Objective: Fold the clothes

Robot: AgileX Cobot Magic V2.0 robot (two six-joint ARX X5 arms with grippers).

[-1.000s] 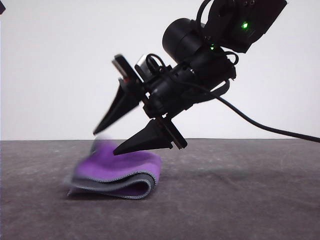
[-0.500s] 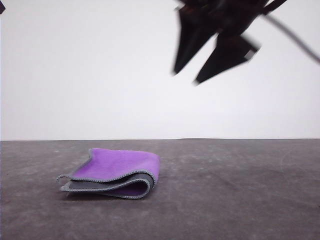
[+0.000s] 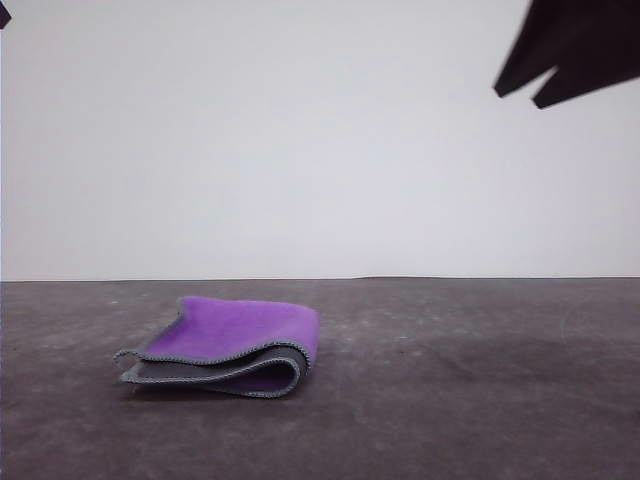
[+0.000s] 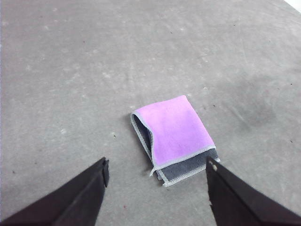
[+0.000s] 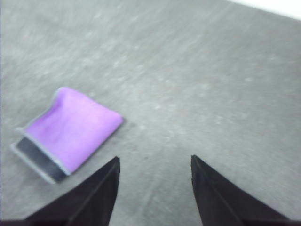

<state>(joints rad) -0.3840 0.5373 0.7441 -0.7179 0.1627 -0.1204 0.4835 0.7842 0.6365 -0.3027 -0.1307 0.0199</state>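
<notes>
Cloth (image 3: 235, 340): bright purple on top face, dark grey on the layer showing underneath, w/ light grey stitched edging along the borders. Table (image 3: 480, 380): mottled dark grey, faint paler specks. Wall (image 3: 300, 140): plain white. Right gripper (image 3: 525, 88) fingers: black. Left gripper (image 4: 155, 172) fingers: also black.

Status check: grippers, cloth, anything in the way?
Left gripper open, empty. Right gripper open, raised. Cloth folded on table, purple up. Nothing in the way.
</notes>
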